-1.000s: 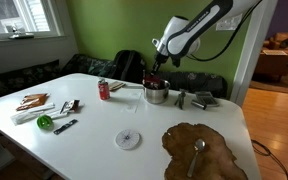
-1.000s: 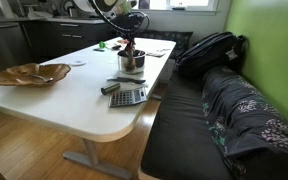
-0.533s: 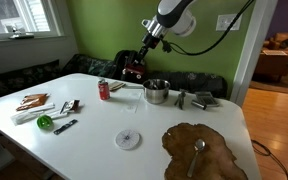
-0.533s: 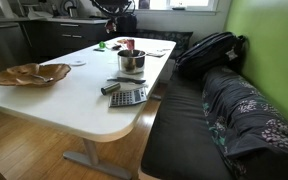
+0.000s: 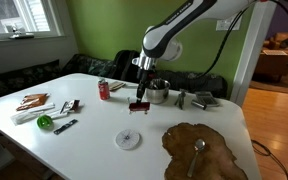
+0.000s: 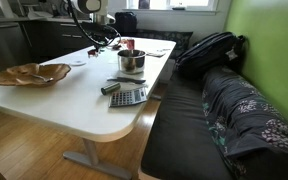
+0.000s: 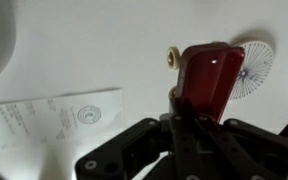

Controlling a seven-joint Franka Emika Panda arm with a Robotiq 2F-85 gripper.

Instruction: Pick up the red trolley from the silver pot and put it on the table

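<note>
Green walls and a dark bench back the white table, a smooth top with rounded corners. The gripper is clenched on the red trolley, which hangs straight beneath it, clear of the silver pot and low over bare tabletop; contact cannot be confirmed. The trolley lies inward of the pot, away from the far edge. In the wrist view its long axis runs out from the fingers toward the tabletop: a glossy, boxy body with a cream wheel. The pot is round polished steel. A white disc with radial markings and a printed paper slip lie near. The remaining move is judged to be an almost immediate release.
</note>
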